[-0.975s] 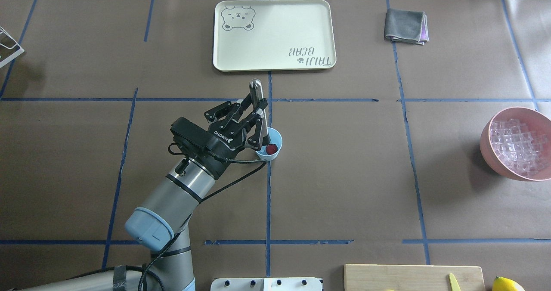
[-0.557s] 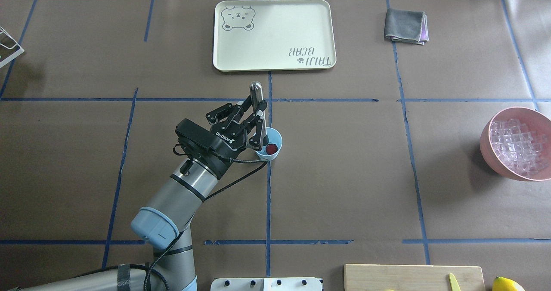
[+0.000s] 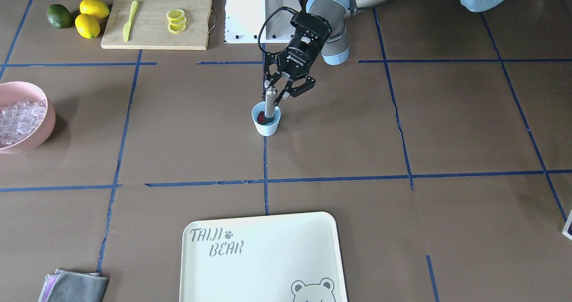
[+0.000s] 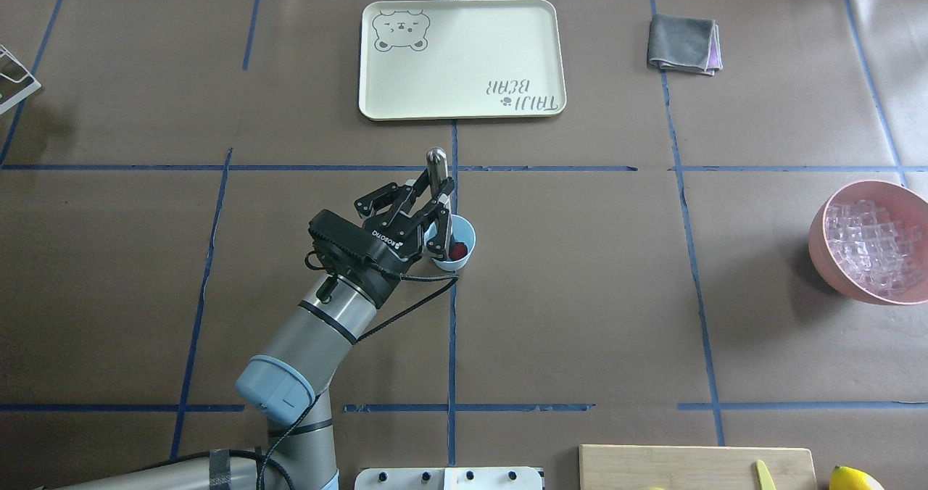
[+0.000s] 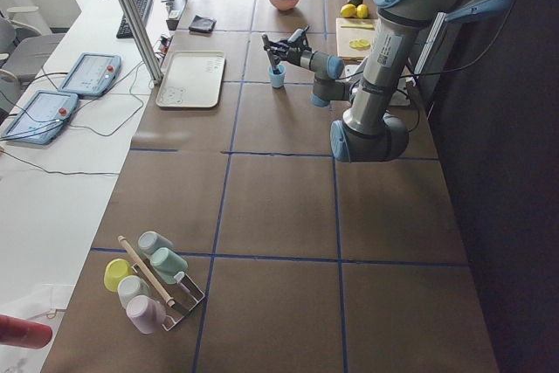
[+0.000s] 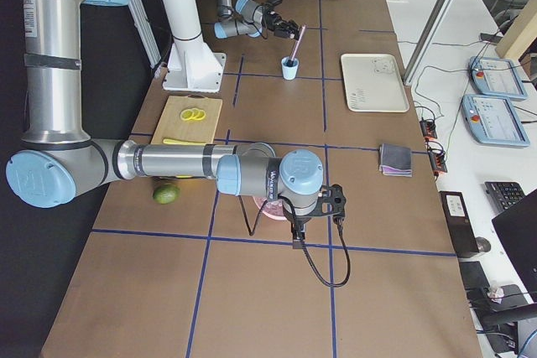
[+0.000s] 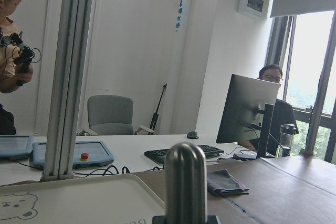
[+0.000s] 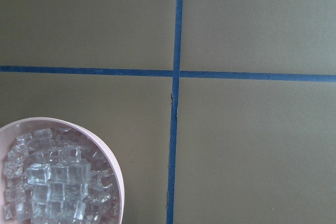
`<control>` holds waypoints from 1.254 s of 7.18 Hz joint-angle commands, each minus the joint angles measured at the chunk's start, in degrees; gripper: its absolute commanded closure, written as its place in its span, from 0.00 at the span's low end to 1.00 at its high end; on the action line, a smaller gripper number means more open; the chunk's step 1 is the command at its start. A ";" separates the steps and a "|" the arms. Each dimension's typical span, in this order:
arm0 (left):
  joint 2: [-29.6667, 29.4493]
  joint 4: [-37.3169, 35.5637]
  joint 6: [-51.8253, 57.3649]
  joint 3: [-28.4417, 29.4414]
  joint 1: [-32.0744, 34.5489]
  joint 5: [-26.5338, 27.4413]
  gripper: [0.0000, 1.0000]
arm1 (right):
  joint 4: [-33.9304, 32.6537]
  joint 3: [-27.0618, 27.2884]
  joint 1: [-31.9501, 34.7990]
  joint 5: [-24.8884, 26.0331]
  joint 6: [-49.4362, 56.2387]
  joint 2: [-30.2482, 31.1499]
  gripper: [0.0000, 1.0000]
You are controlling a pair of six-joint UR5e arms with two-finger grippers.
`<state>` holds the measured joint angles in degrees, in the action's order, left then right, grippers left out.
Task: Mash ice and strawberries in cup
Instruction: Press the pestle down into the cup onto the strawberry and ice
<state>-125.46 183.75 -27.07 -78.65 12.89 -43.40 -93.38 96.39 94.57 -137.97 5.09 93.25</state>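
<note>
the small light-blue plastic cup (image 4: 470,238) stands mid-table on a blue tape line. the red strawberry (image 4: 457,250) sits inside it, and i see no ice in there. my left gripper (image 4: 437,198) is clamped on a silver metal muddler (image 4: 436,160) whose tip is down in the cup, so i judge the mashing barely begun. the clear ice cubes (image 4: 870,240) fill the big pink bowl (image 4: 834,278) well apart (the right gripper (image 6: 334,200) hangs above it, open).
</note>
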 commanded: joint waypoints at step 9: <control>0.48 0.12 0.79 -6.15 0.81 0.43 1.00 | 0.04 -0.24 0.00 0.59 0.45 -0.09 0.01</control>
<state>-125.26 183.85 -26.37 -83.26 12.83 -42.90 -93.34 96.16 94.57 -137.57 5.47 93.17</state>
